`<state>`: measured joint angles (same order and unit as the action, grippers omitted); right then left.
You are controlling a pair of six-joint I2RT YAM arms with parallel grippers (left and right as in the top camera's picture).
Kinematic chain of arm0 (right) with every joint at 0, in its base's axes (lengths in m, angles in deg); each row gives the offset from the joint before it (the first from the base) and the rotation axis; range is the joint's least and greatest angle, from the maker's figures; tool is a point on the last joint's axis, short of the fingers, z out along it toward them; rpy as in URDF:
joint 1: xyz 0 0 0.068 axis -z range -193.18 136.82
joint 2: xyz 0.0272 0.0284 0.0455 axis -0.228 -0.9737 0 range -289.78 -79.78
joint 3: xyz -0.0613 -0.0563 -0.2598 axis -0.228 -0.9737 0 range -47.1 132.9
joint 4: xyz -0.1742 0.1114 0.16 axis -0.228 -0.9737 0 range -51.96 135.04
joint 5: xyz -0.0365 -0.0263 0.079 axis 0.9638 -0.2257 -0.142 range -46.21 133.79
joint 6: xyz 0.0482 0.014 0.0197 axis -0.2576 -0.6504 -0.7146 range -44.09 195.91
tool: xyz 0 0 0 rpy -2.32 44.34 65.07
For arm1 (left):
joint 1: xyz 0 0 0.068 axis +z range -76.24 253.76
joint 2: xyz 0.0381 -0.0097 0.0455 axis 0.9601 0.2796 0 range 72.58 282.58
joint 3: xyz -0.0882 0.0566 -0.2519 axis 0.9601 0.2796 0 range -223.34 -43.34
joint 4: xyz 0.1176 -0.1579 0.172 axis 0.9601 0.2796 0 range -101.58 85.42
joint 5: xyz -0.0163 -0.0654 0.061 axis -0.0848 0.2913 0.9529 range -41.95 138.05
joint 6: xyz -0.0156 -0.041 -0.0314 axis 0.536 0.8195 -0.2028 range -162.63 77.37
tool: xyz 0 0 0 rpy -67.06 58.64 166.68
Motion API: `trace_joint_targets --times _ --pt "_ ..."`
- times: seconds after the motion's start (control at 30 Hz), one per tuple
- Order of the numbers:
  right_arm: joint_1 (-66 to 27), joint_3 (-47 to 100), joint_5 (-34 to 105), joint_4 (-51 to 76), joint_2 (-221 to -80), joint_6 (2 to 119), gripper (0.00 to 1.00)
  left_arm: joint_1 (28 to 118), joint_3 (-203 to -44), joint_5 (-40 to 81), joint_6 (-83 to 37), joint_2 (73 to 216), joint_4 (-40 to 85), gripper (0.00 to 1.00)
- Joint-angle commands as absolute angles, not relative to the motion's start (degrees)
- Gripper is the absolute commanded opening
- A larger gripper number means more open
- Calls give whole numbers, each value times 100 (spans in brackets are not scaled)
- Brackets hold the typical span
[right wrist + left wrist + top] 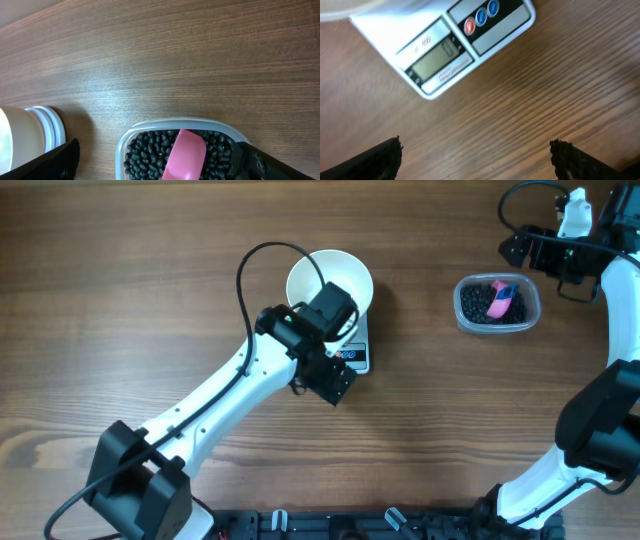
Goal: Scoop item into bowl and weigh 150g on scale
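Overhead shows the beans (472, 302) heaped in the clear tub (497, 330), closest to your right hand (157, 152), which is released and holds nothing. The left hand (476, 147), likewise released, hangs over the bench (150, 260) just in front of the scale (357, 360). The pink scoop (503, 300) lies among the beans, slanting across the tub. The bowl (315, 275) sits on the scale, well apart to the tub's left, with bare bench between. Mind the left arm, which crowds the bowl's rim.

We seem to be in a robotics lab: two white arms (215, 395) reach over a wood-grain table (450, 430) bearing a scale (358, 360).
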<state>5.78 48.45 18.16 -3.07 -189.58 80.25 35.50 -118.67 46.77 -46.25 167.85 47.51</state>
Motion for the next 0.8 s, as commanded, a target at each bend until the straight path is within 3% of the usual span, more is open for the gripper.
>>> trace_joint_targets --times 0.0,0.27,0.4,0.53,0.67,0.77 --pt "550 4937 1846 -294 -19069 8022 100 3915 -11832 4424 -5554 16708 4668 100" --pt "550 4937 1846 -292 -19069 8020 100 4009 -11834 4804 -6019 16708 4517 100" --pt "550 4937 1846 -292 -19069 8018 100 4435 -12033 4828 -5536 16691 4460 100" --pt "550 4937 1846 -292 -19069 8020 100 5646 -12083 4232 -5370 16662 3778 100" --pt "550 4937 1846 -264 -19069 8022 100 7281 -12083 2498 -5372 16536 3258 100" --pt "550 4937 1846 -207 -19069 8020 100 8236 -12083 2041 -5202 16516 3109 100"
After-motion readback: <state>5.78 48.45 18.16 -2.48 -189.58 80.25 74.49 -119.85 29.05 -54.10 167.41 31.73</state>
